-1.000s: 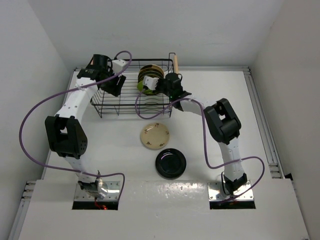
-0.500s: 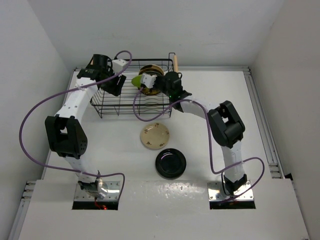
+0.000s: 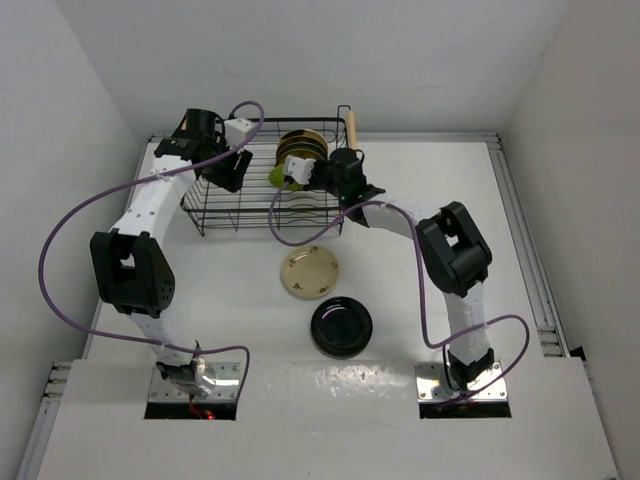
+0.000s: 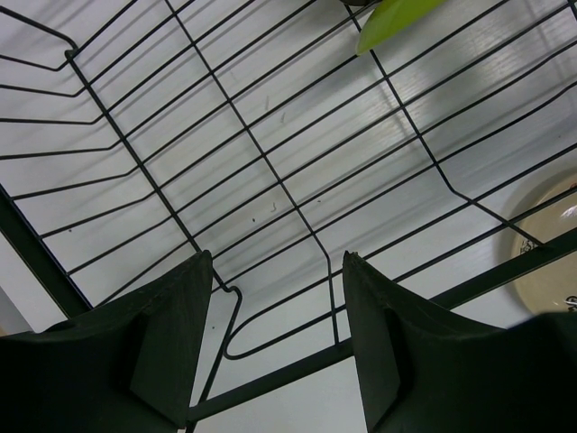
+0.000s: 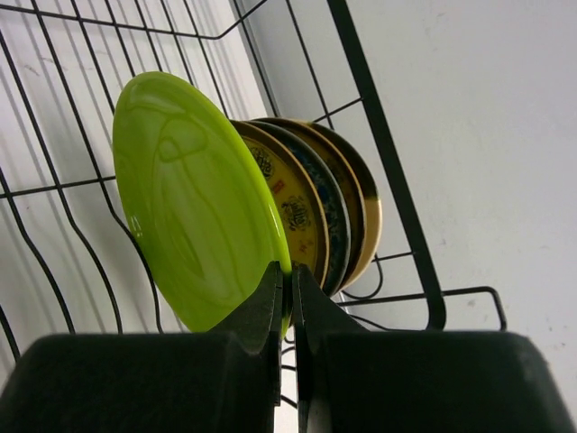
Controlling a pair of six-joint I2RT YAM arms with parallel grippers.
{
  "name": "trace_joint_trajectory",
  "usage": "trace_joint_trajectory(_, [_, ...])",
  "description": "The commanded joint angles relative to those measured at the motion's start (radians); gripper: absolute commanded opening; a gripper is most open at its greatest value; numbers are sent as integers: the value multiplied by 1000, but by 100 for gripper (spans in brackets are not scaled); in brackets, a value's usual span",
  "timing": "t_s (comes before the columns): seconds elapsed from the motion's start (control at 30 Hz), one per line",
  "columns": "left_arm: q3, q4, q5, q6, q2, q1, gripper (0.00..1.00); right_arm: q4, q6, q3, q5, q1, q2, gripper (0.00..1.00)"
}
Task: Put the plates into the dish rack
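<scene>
White worktop (image 3: 220, 300) bears the rack (image 3: 240, 231); right arm (image 3: 400, 218) stretches over it, right tool (image 5: 290, 298) clamped on the standing green plate (image 5: 194, 203); left tool (image 4: 275, 271) gapes empty above it.

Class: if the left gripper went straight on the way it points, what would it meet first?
Most likely the wire floor of the dish rack, which fills the view ahead of the open left gripper. How far off it lies is hard to tell.
</scene>
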Motion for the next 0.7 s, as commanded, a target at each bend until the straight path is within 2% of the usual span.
trace_joint_trajectory(0.0, [-2, 25, 13, -13, -27, 12, 64, 20, 28, 63, 4, -6, 34, 0])
trace_joint_trajectory(0.37, [-2, 25, 13, -13, -27, 12, 64, 13, 17, 100, 8, -8, 55, 0])
trace_joint_trajectory(0.47, [-11, 25, 13, -13, -27, 12, 64, 16, 40, 85, 7, -3, 48, 24])
trace_joint_trajectory(0.67, [-1, 16, 85, 21, -36, 12, 64, 77, 88, 89, 40, -3, 29, 43])
